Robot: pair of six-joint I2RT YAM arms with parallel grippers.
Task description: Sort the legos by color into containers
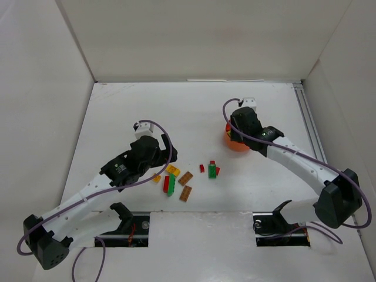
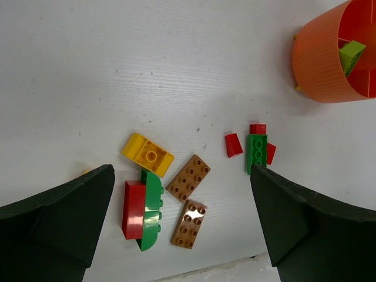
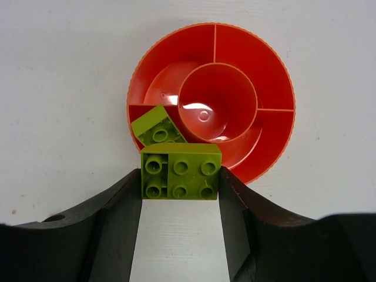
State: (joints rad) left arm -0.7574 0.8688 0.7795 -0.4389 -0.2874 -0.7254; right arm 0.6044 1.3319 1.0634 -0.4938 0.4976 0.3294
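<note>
Left end effector (image 2: 182,194): fingers spread, holding nothing, hovering above the loose pile on the counter (image 1: 117,117). Under it are a yellow brick (image 2: 148,154), a red brick (image 2: 133,209) touching a green brick (image 2: 153,211), and two brown bricks (image 2: 188,177) side by side. Further right, a small red piece (image 2: 233,144) lies just beside a green stack (image 2: 257,153) with red bits touching it. You can park this arm; the step in hand looks like the right one's. Right end effector (image 3: 180,182): pinching a lime brick (image 3: 180,170), studs to the camera, at the near rim of the bowl (image 3: 258,64). A second lime brick (image 3: 157,127) already lies tilted in the outer compartment just past the held one, leaning on the centre cup's wall. To do the drop well, carry the held brick forward and slightly left so it sits over that compartment, not the centre cup or the divider. Clear the rim first, then go low before you let go. The tilted brick takes up room, so a high drop could bounce out.
</note>
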